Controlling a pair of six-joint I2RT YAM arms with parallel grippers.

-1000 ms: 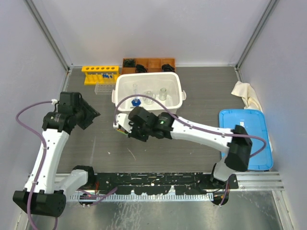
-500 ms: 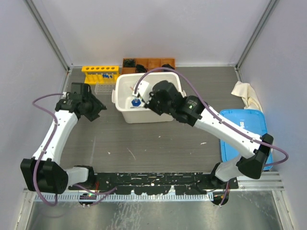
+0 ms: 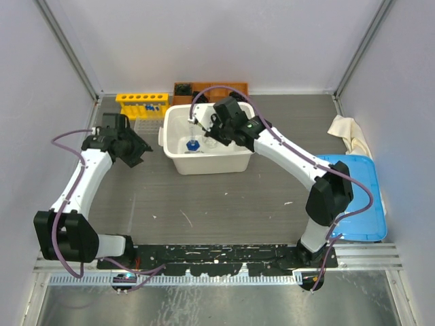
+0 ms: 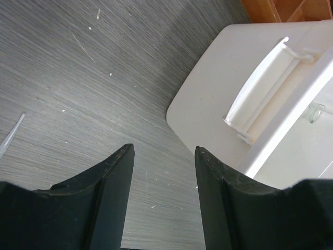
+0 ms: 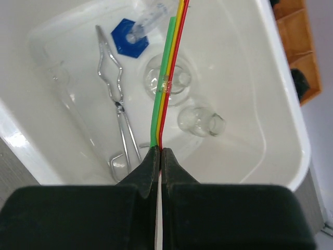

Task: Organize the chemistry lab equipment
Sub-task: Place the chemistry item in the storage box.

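The right gripper is pinched shut on the near end of the stick, a thin straight strip striped green, yellow and red along its length. The stick slants out over the white bin, which sits by the table's far edge. In the bin are an upright clear flask, a second flask on its side, metal tongs and a blue-based measuring cylinder. The left gripper hangs with jaws apart over the table, beside the bin's handle. The yellow rack stands near the far left corner.
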